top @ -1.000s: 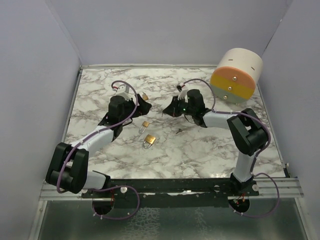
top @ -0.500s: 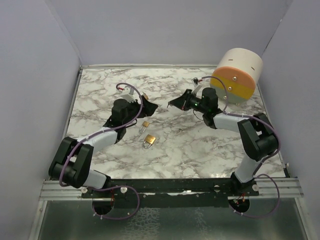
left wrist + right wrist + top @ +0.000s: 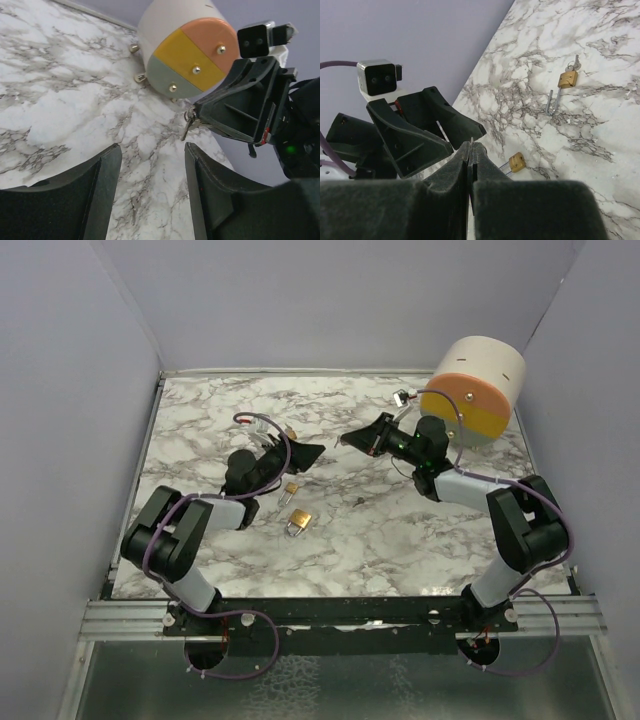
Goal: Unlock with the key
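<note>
R fingers [image 3: 451, 172]: 1 key [image 3: 185, 129] (cam [image 3: 256, 41]: 2 padlocks [image 3: 567, 79])

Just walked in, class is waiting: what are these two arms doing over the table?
The right gripper is raised above the marble table, its jaws shut on a small key dangling from its tip. The left gripper faces it, jaws open and empty. A brass padlock and a second padlock lie on the table below, neither held.
</note>
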`<move>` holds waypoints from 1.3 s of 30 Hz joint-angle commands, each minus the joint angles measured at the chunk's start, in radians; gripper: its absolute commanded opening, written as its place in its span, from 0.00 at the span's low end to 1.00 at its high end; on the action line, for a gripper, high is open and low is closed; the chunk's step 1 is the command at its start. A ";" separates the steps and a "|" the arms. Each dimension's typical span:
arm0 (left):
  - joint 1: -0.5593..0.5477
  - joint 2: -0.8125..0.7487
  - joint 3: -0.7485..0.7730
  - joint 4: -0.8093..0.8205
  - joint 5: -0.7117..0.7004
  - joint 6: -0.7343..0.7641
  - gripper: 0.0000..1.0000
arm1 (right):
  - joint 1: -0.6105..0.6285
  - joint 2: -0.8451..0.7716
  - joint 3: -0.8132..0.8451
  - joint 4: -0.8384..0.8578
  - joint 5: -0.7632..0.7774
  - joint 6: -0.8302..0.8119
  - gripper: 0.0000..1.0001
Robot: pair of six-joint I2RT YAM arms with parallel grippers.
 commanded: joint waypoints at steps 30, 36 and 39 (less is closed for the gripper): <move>-0.036 0.239 0.083 0.591 0.229 -0.162 0.32 | -0.013 -0.012 -0.009 0.059 -0.135 0.087 0.01; -0.038 0.236 0.087 0.588 0.228 -0.159 0.19 | -0.012 -0.011 -0.010 0.061 -0.134 0.088 0.01; -0.038 0.233 0.084 0.589 0.224 -0.159 0.15 | -0.013 -0.009 -0.012 0.062 -0.137 0.088 0.01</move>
